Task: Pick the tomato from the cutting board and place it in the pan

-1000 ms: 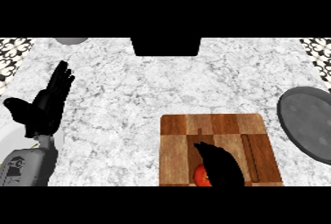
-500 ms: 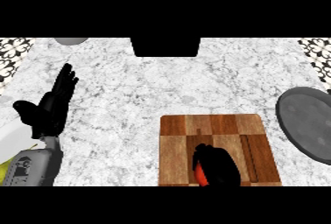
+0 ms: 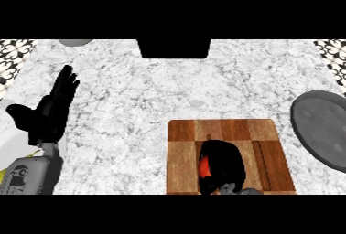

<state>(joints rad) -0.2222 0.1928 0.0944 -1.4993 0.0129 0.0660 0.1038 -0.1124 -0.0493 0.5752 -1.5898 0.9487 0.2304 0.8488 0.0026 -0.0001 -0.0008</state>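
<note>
A wooden cutting board [image 3: 186, 137] lies on the marble counter at the lower middle of the head view. Above it my right hand holds the red tomato [image 3: 202, 167], of which only a thin left sliver shows. My right hand [image 3: 223, 164] covers it from above, its fingers curled round it. The dark grey pan [image 3: 323, 128] lies at the right edge, apart from the board. My left hand [image 3: 49, 112] stays open at the left edge, fingers up, resting.
A black rectangular object [image 3: 174, 48] sits at the counter's far edge in the middle. A grey rounded thing [image 3: 76, 42] shows at the top left. Patterned tiles [image 3: 15, 57] flank both upper corners.
My right hand has moved further over the tomato and closed round it, hiding most of the red. The left hand has drifted slightly towards the left edge.
</note>
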